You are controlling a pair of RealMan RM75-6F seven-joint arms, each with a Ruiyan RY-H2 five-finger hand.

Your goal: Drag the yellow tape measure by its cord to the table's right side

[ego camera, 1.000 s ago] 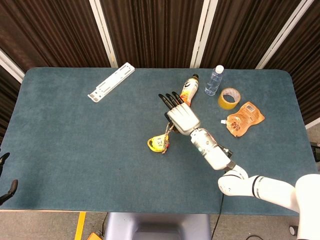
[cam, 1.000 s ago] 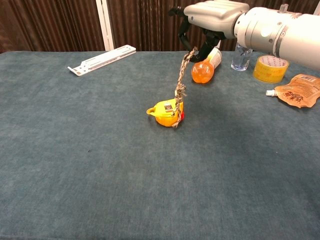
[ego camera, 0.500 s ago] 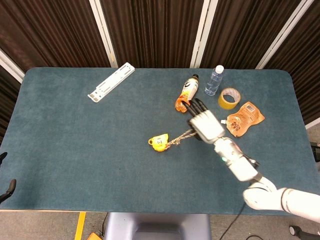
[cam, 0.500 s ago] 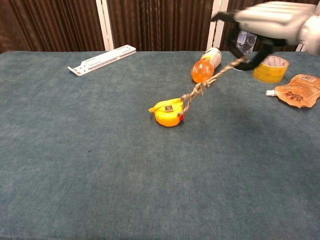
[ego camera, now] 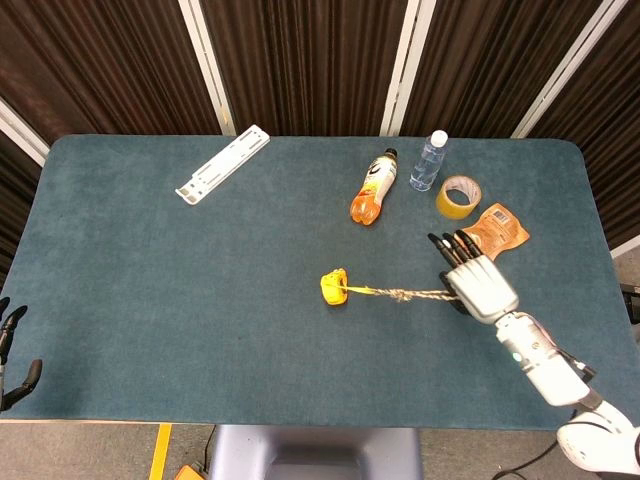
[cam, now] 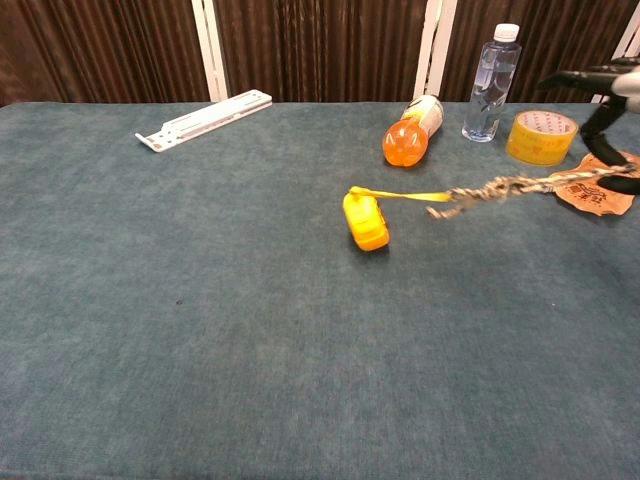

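Note:
The yellow tape measure (ego camera: 333, 287) (cam: 366, 220) lies on the table a little right of centre, tipped on its side. A short yellow strap leads from it to a braided cord (ego camera: 418, 295) (cam: 505, 187) stretched taut toward the right. My right hand (ego camera: 477, 283) (cam: 610, 95) holds the cord's far end near the orange pouch, fingers pointing away from me. The left hand (ego camera: 10, 345) shows only as dark fingertips at the lower left edge of the head view, off the table.
An orange juice bottle (ego camera: 372, 185) lies on its side behind the tape measure. A clear water bottle (ego camera: 429, 160), a roll of yellow tape (ego camera: 458, 196) and an orange pouch (ego camera: 492, 230) sit at the back right. A white bracket (ego camera: 223, 162) lies at the back left.
My right hand has swept right and toward the near side with the cord. The tape measure slid right after it, tipped over, and its yellow strap pulled straight.

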